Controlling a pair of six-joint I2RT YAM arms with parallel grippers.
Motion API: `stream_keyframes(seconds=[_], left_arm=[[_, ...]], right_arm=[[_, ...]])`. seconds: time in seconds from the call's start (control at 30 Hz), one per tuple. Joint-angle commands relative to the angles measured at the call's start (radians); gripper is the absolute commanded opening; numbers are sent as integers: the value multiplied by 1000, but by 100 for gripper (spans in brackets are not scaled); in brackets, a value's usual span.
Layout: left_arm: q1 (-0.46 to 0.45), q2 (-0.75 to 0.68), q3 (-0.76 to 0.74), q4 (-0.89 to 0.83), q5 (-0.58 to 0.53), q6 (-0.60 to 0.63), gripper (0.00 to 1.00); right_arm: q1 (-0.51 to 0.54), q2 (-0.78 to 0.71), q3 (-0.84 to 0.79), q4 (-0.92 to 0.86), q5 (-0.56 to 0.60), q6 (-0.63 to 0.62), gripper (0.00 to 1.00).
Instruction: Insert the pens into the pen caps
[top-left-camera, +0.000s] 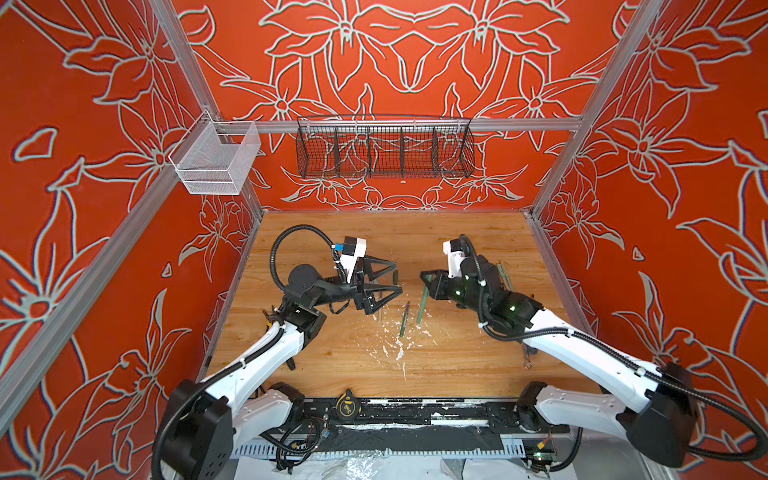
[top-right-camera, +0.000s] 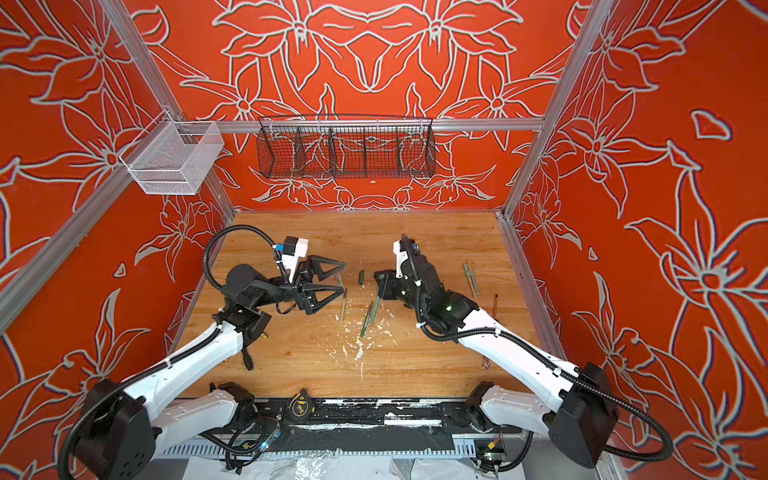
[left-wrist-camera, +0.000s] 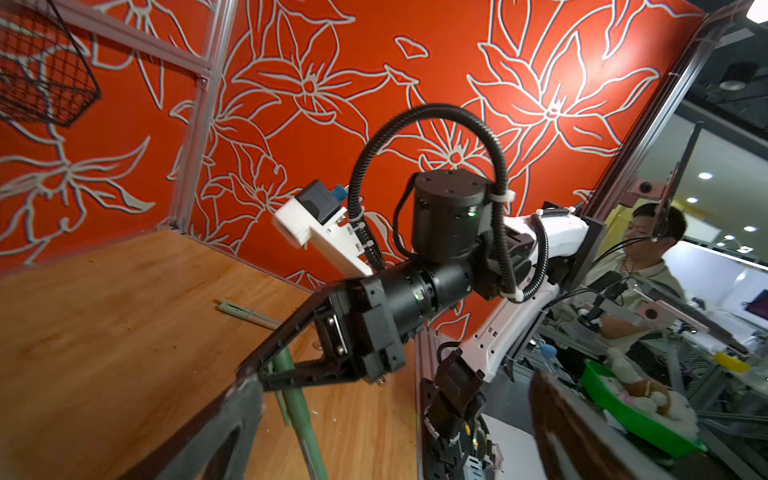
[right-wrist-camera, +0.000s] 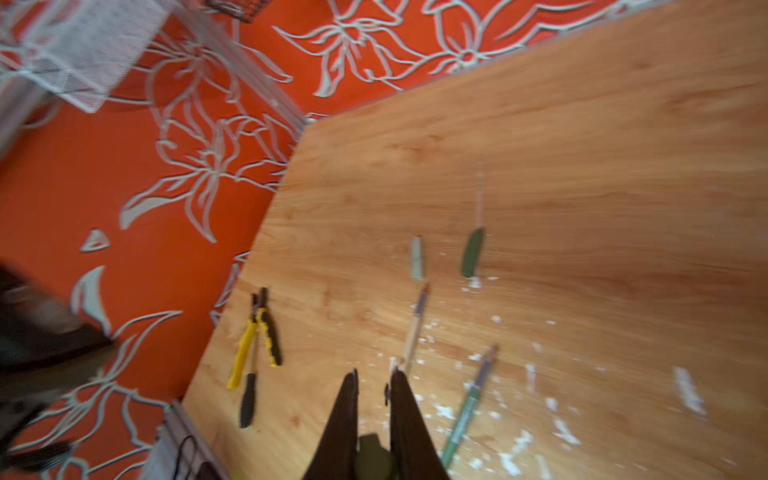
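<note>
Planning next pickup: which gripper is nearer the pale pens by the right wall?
Right. The right gripper is left of the pale pens; the left gripper lies farther left.

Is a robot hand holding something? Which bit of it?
Yes. The right gripper pinches a green pen near its top end, and the pen hangs down. The left gripper is open and empty.

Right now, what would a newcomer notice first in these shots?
The red walls with white flower outlines dominate. Over the wooden table, two black-and-white arms meet: the right arm has its jaws shut on a slanting pale green pen, while the left arm has its jaws wide open. White paint flecks litter the table's middle.
</note>
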Motion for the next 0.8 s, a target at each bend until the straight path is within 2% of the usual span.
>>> stream_keyframes(seconds=[0.0,0.27,0.4,0.57,0.67,0.77], left_arm=[[3,-120,7,-174,-73,101,97],[1,-309,37,-528,-134,163,97],[2,-385,49,-667,-144,195,97],[2,-473,55,-807,-182,239,97],[3,-507,60,-861,-193,255,97],[2,-533,67,-909,-205,271,97]], right_arm=[[-100,29,101,-236,-48,-102,0],[-389,330,265,-504,-56,-376,0],[-443,503,415,-594,7,-470,0],[-467,770,671,-755,179,-573,0],[-489,922,809,-834,268,-604,0],[-516,1006,865,-844,295,-621,0]])
